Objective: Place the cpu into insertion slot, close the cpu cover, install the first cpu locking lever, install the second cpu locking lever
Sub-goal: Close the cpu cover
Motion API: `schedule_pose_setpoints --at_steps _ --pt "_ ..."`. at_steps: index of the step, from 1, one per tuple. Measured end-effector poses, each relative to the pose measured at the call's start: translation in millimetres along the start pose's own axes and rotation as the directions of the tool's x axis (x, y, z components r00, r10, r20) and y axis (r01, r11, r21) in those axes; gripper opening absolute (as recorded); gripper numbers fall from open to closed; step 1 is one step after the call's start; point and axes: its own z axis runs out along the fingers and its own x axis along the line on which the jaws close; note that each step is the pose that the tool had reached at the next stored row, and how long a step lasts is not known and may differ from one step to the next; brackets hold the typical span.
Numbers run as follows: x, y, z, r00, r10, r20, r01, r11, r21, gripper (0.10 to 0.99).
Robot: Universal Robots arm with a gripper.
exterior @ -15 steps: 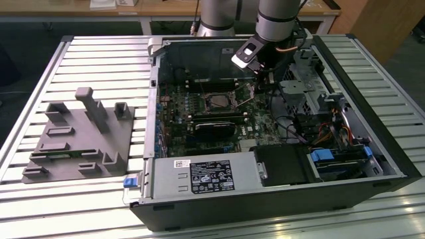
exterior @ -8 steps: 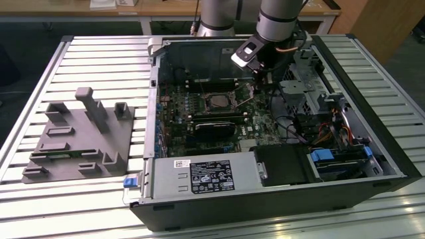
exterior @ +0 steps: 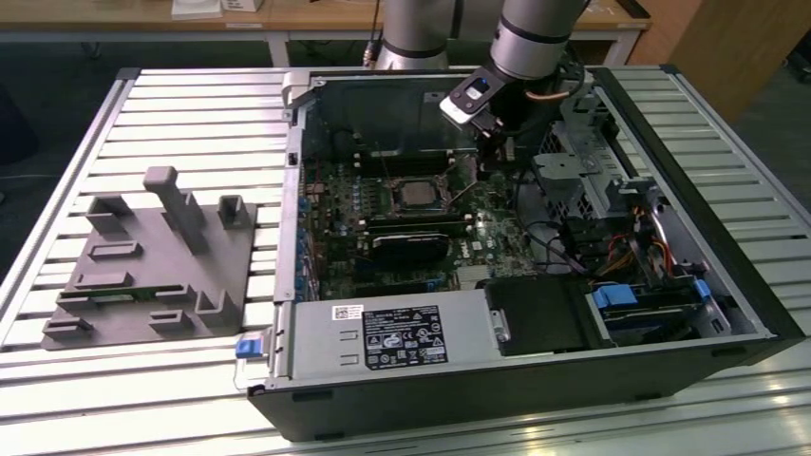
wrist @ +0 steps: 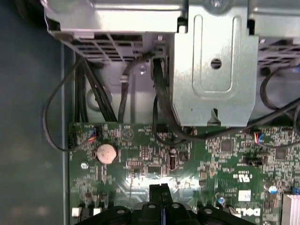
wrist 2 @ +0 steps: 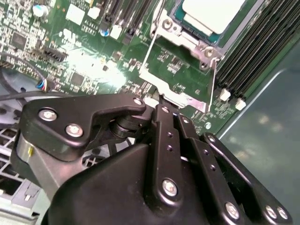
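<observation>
One gripper [wrist 2: 161,104] is shown inside the open PC case [exterior: 709,313], w/ its black fingers [wrist 2: 166,136] pressed together; no gap is seen btwn the tips. The tips are set against the free edge of the cpu cover [wrist 2: 185,97]. Whether that edge is nipped btwn them cannot be told.

The cpu cover is seen swung open off the insertion slot [wrist 2: 199,44]. Its hinged end is at the slot's side nearest the fingers, and its window frame reaches back toward the tips.

The cpu [wrist 2: 213,11] is seated in the slot, uncovered, pale metal top up, just beyond the cover from the fingertips. Long black memory slots [wrist 2: 262,51] are seen beside the slot, further from the fingers.

In the first wrist view the closed tips [wrist: 159,190] are held over the green motherboard [wrist: 225,154]. A coin cell [wrist: 105,153] lies ahead of them, and a metal cage [wrist: 211,70] w/ black cables [wrist: 159,103] is farther ahead.

In the exterior view the gripper [exterior: 495,160] hangs near the cpu [exterior: 412,193], which lies toward the exterior view's left of the fingers. A grey fixture [exterior: 152,256] rests well apart from the fingers, outside the case, on the slatted table [exterior: 76,142].
</observation>
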Motion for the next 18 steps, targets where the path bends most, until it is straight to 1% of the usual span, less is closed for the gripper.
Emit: schedule_pose_setpoints --at_steps 6,8,10,13,14,15,18 --pt "0.0 -0.2 0.1 1.0000 0.000 -0.0002 0.000 1.0000 0.001 0.106" --pt "0.0 -2.0 0.2 1.0000 0.000 -0.0014 0.000 1.0000 0.001 0.106" --pt "0.1 -5.6 0.5 1.0000 0.000 -0.0019 0.000 1.0000 0.001 0.106" --pt "0.0 -13.0 1.1 1.0000 0.000 -0.0022 0.000 1.0000 0.000 0.106" --pt "0.1 -23.5 1.9 1.0000 0.000 -0.0031 0.000 1.0000 -0.001 0.106" --pt "0.1 -31.6 2.5 1.0000 0.000 -0.0031 0.000 1.0000 -0.003 0.106" --pt "0.1 -40.2 3.2 1.0000 0.000 -0.0031 0.000 1.0000 -0.006 0.106"
